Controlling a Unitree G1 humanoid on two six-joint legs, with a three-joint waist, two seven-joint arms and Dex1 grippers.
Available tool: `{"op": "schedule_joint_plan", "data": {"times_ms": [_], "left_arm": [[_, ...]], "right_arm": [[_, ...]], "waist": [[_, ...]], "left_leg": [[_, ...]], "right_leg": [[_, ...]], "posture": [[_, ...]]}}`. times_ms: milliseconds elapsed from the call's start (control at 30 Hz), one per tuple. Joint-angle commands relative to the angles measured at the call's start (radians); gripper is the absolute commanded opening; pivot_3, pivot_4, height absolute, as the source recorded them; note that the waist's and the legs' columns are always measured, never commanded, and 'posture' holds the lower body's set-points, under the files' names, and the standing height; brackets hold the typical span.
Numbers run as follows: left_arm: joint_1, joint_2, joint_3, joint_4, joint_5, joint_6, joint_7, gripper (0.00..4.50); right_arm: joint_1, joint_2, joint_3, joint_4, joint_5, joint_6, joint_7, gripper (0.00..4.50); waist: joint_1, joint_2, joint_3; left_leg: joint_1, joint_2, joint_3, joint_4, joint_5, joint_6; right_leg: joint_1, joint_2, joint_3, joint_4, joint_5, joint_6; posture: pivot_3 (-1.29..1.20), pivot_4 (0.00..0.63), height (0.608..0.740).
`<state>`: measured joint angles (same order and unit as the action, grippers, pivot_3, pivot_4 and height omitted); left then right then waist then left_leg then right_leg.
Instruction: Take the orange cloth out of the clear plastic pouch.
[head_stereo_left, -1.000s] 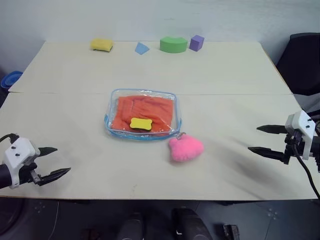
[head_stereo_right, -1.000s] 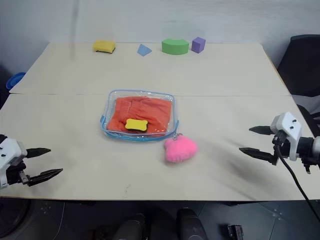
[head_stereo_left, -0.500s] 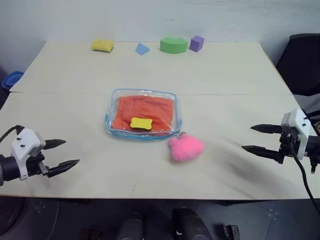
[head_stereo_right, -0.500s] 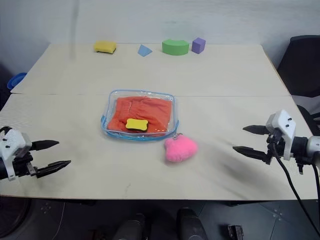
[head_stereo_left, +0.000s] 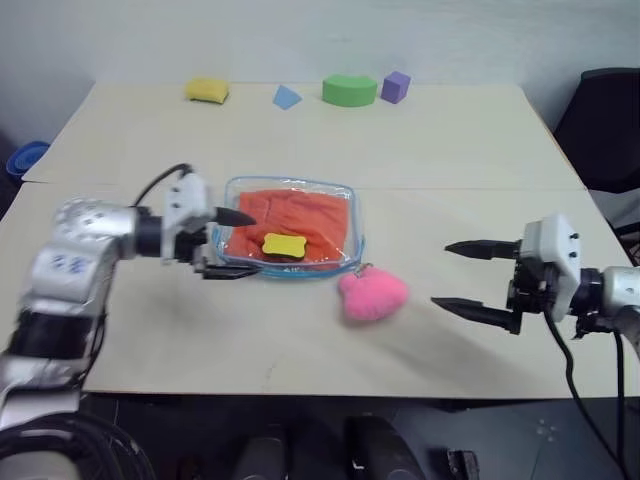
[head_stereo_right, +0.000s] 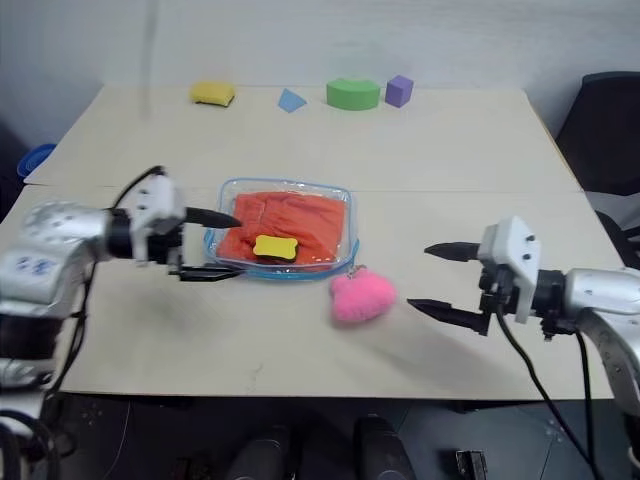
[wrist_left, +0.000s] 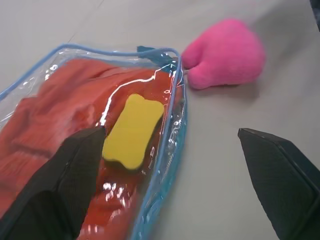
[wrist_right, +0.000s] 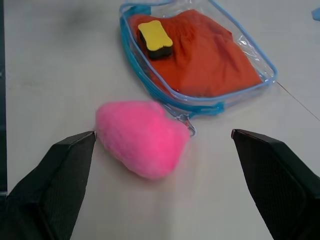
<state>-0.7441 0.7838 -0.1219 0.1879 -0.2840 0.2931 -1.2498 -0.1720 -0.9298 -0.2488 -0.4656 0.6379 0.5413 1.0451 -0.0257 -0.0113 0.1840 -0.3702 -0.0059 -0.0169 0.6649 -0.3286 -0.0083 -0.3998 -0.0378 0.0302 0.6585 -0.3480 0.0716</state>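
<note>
Progress: nothing is out yet; the orange cloth (head_stereo_left: 290, 222) lies inside the clear plastic pouch (head_stereo_left: 285, 228), mid bench (head_stereo_left: 450, 150).
Left: reaching toward the pouch.
Left claw (head_stereo_left: 226, 244): spread, at the pouch's 9 o'clock edge, pinching nothing.
Right claw (head_stereo_left: 462, 279): spread, empty, at 3 o'clock from the pink pompom (head_stereo_left: 372, 294).
Count: one cloth, one pouch, one pompom, one yellow eraser (head_stereo_left: 282, 245), four foam shapes (head_stereo_left: 349, 89) at 12 o'clock.

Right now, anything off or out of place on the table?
Nothing spilled or damaged. One oddity: a yellow bone-shaped piece lies over the orange cloth at the clear plastic pouch; whether on or inside it, I cannot tell. The pink pompom lies beside the pouch's corner.
</note>
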Motion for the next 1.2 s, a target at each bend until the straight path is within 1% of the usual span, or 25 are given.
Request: {"op": "schedule_joint_plan", "data": {"times_ms": [33, 167, 267, 367, 467, 567, 633, 700, 733, 800, 833, 900, 967, 1033, 1100, 1200], "left_arm": [[-0.121, -0.063, -0.078, 0.24, 0.126, -0.191, -0.029, 4.47], [-0.251, -0.169, -0.129, 0.52, 0.222, -0.367, -0.019, 4.47], [-0.306, -0.212, -0.149, 0.667, 0.284, -0.484, -0.008, 4.47], [-0.346, -0.245, -0.153, 0.776, 0.325, -0.555, 0.013, 4.47], [-0.371, -0.271, -0.143, 0.836, 0.338, -0.598, 0.021, 3.85], [-0.373, -0.278, -0.128, 0.854, 0.335, -0.625, 0.007, 2.99], [-0.367, -0.276, -0.115, 0.847, 0.324, -0.624, -0.006, 2.29], [-0.351, -0.268, -0.091, 0.807, 0.294, -0.595, -0.027, 1.69], [-0.328, -0.255, -0.067, 0.753, 0.265, -0.551, -0.043, 1.5], [-0.273, -0.229, -0.014, 0.637, 0.206, -0.462, -0.059, 1.5], [-0.228, -0.206, 0.019, 0.548, 0.175, -0.397, -0.048, 1.5], [-0.117, -0.15, 0.1, 0.361, 0.124, -0.264, 0.019, 1.5], [0.011, -0.093, 0.191, 0.193, 0.093, -0.146, 0.109, 1.5], [0.152, -0.041, 0.29, 0.066, 0.09, -0.068, 0.207, 1.5], [0.276, -0.005, 0.383, -0.023, 0.096, -0.004, 0.299, 1.5], [0.476, 0.024, 0.575, -0.09, 0.144, 0.083, 0.492, 1.5]], "right_arm": [[-0.027, 0.022, 0.014, -0.098, 0.035, 0.034, -0.07, 4.5], [-0.045, 0.047, 0.036, -0.17, 0.054, 0.08, -0.149, 4.5], [-0.045, 0.05, 0.031, -0.2, 0.067, 0.103, -0.184, 4.5], [-0.042, 0.046, 0.021, -0.218, 0.083, 0.117, -0.207, 4.5], [-0.045, 0.041, 0.02, -0.222, 0.085, 0.122, -0.221, 4.5], [-0.057, 0.039, 0.032, -0.217, 0.084, 0.122, -0.227, 4.5], [-0.068, 0.039, 0.042, -0.21, 0.085, 0.121, -0.225, 4.5], [-0.085, 0.039, 0.055, -0.199, 0.087, 0.12, -0.216, 4.5], [-0.099, 0.038, 0.067, -0.189, 0.086, 0.118, -0.204, 4.5], [-0.129, 0.036, 0.092, -0.165, 0.082, 0.115, -0.178, 4.5], [-0.147, 0.038, 0.106, -0.151, 0.083, 0.113, -0.163, 4.5], [-0.184, 0.043, 0.138, -0.121, 0.082, 0.108, -0.133, 4.5], [-0.213, 0.047, 0.17, -0.097, 0.075, 0.102, -0.101, 4.5], [-0.234, 0.052, 0.197, -0.077, 0.068, 0.089, -0.068, 4.5], [-0.253, 0.059, 0.218, -0.058, 0.064, 0.081, -0.042, 4.5], [-0.285, 0.072, 0.251, -0.018, 0.056, 0.067, 0.003, 4.5]], "waist": [[-0.001, -0.001, 0.0], [0.002, -0.002, 0.001], [0.003, -0.003, 0.001], [0.003, -0.003, 0.001], [0.008, -0.003, 0.001], [0.011, -0.003, 0.001], [0.013, -0.004, 0.001], [0.014, -0.004, 0.001], [0.014, -0.004, 0.001], [0.011, -0.004, 0.001], [0.009, -0.004, 0.001], [-0.001, -0.004, 0.001], [-0.009, -0.004, 0.001], [-0.009, -0.004, 0.001], [-0.005, -0.004, 0.001], [-0.001, -0.004, 0.001]], "left_leg": [[0.0, 0.0, 0.0, 0.0, 0.0, 0.0], [-0.002, 0.0, 0.0, 0.001, 0.001, -0.001], [-0.008, 0.0, 0.001, 0.004, 0.001, -0.002], [-0.009, 0.0, 0.001, 0.004, 0.001, -0.002], [-0.009, 0.0, 0.001, 0.005, 0.002, -0.002], [-0.01, 0.0, 0.001, 0.007, 0.002, -0.002], [-0.01, 0.0, 0.001, 0.008, 0.001, -0.002], [-0.011, 0.0, 0.001, 0.009, 0.001, -0.002], [-0.012, 0.0, 0.001, 0.01, 0.001, -0.002], [-0.015, 0.0, 0.0, 0.013, 0.001, -0.001], [-0.015, 0.0, 0.0, 0.013, 0.001, -0.001], [-0.017, 0.0, -0.001, 0.014, 0.001, -0.001], [-0.017, 0.001, -0.001, 0.014, 0.001, -0.001], [-0.017, 0.001, -0.002, 0.013, 0.001, -0.001], [-0.017, 0.001, -0.002, 0.013, 0.001, -0.001], [-0.017, 0.0, -0.002, 0.015, 0.0, 0.001]], "right_leg": [[0.0, 0.0, 0.0, 0.0, 0.0, 0.0], [-0.003, 0.0, 0.001, 0.001, 0.0, 0.0], [-0.009, 0.0, 0.001, 0.003, 0.0, 0.001], [-0.011, 0.0, 0.001, 0.004, 0.0, 0.001], [-0.011, 0.0, 0.001, 0.005, 0.0, 0.001], [-0.011, 0.0, 0.001, 0.006, 0.0, 0.001], [-0.011, 0.0, 0.001, 0.006, 0.0, 0.001], [-0.012, 0.0, 0.001, 0.007, 0.0, 0.001], [-0.013, 0.0, 0.001, 0.008, 0.0, 0.001], [-0.015, 0.0, 0.001, 0.01, 0.0, 0.001], [-0.016, 0.0, 0.001, 0.012, 0.0, 0.001], [-0.017, 0.0, 0.001, 0.015, 0.0, 0.001], [-0.018, 0.0, 0.003, 0.016, 0.0, 0.001], [-0.018, 0.0, 0.003, 0.016, 0.0, 0.001], [-0.019, 0.0, 0.003, 0.016, 0.0, 0.001], [-0.018, -0.001, 0.003, 0.013, 0.0, 0.001]], "posture": [[0.0, 0.15, 0.74], [0.0, 0.15, 0.74], [0.0, 0.15, 0.74], [0.0, 0.15, 0.74], [0.0, 0.15, 0.74], [0.0, 0.15, 0.74], [0.0, 0.15, 0.74], [0.0, 0.15, 0.74], [0.0, 0.15, 0.74], [0.0, 0.15, 0.74], [0.0, 0.15, 0.74], [0.0, 0.15, 0.74], [0.0, 0.15, 0.74], [0.0, 0.15, 0.74], [0.0, 0.15, 0.74], [0.0, 0.15, 0.74]]}}
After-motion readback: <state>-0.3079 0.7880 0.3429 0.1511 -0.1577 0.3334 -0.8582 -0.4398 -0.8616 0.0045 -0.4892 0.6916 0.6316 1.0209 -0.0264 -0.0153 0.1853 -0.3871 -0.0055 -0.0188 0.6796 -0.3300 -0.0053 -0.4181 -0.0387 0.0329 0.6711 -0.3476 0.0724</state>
